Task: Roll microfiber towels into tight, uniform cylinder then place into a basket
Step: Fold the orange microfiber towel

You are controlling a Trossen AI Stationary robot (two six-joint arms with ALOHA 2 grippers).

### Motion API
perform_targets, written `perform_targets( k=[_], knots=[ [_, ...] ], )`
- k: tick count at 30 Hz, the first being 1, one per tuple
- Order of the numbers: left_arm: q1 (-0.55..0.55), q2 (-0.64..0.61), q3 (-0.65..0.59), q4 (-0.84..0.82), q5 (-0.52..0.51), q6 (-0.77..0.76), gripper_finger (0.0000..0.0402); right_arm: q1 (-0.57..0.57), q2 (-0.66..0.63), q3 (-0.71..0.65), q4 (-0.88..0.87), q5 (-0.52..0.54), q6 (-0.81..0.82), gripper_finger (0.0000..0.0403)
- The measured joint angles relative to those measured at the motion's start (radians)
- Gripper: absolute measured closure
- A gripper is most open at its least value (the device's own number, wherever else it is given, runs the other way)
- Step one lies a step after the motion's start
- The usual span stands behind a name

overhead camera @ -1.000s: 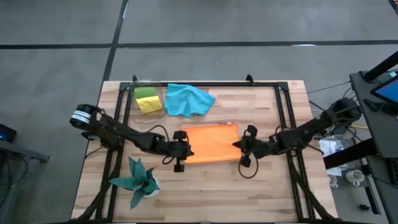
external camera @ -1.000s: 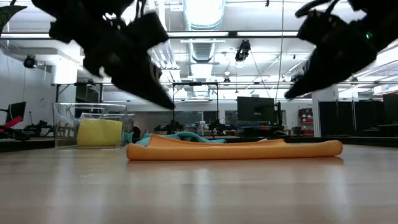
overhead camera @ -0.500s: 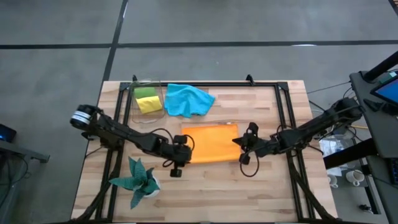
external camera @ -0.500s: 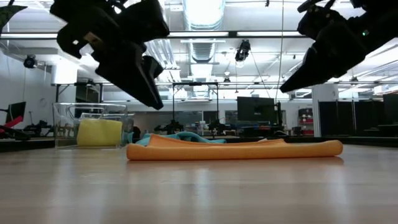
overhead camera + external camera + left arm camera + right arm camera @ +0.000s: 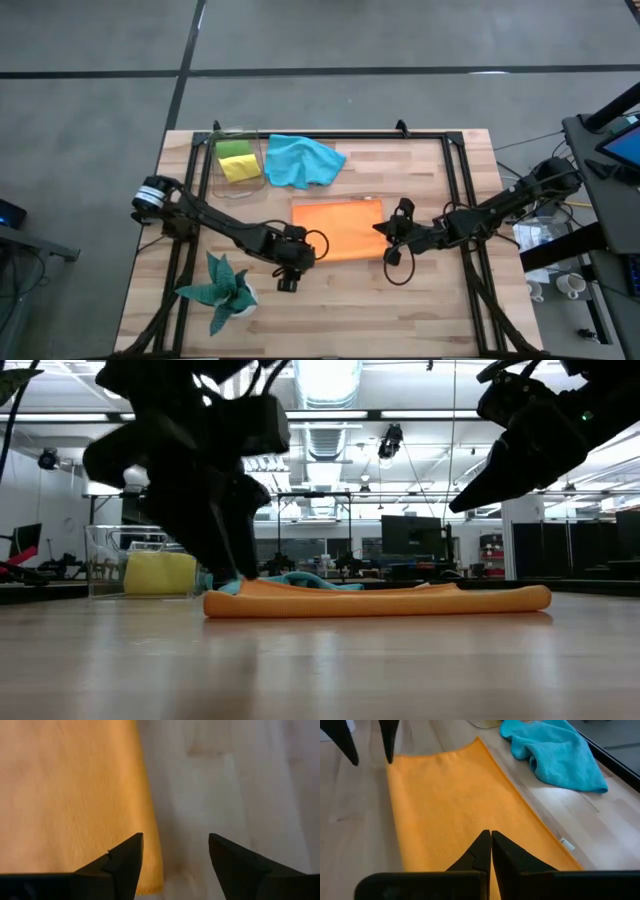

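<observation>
An orange towel (image 5: 337, 228) lies spread flat at the table's middle. My left gripper (image 5: 175, 855) is open and points steeply down over the towel's near left corner (image 5: 150, 880); one finger stands over the cloth, the other over bare wood. My right gripper (image 5: 380, 230) hangs shut above the towel's right edge, well clear of it in the low view (image 5: 462, 506). A crumpled blue towel (image 5: 303, 160) rests on the table at the back. The clear basket (image 5: 262, 160) at the far left holds a lime green towel (image 5: 235, 148) and a yellow towel (image 5: 240, 167). My left gripper has its fingertips (image 5: 238, 570) right at the orange towel's left end, coming from above. Whether they touch the cloth I cannot tell.
A teal spiky plant (image 5: 222, 290) in a white pot stands at the near left, close to my left arm. A black metal frame (image 5: 455, 180) runs along the table's sides and back. Bare wood lies along the near edge, in front of the orange towel.
My left gripper has opened about halfway and tipped from a slant to pointing steeply down. It has sunk toward the orange towel's near left corner. The towel has stayed flat where it was.
</observation>
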State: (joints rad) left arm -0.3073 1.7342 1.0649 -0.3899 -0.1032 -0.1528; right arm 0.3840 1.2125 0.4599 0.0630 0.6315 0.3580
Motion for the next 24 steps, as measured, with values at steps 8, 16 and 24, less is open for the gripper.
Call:
perform_targets(
  k=[8,16,24],
  knots=[
    [0.0,0.041,-0.007,-0.019,-0.011,-0.025,0.0192,0.0,0.0,0.0,0.019,-0.001,0.0,0.0394],
    [0.0,0.065,-0.007,-0.051,-0.015,-0.026,0.0201,0.0,0.0,0.0,0.024,-0.001,0.0,0.0394],
    [-0.001,0.065,-0.009,-0.117,-0.118,-0.025,0.0334,0.0,0.0,0.0,0.028,-0.005,-0.014,0.0394]
  ],
)
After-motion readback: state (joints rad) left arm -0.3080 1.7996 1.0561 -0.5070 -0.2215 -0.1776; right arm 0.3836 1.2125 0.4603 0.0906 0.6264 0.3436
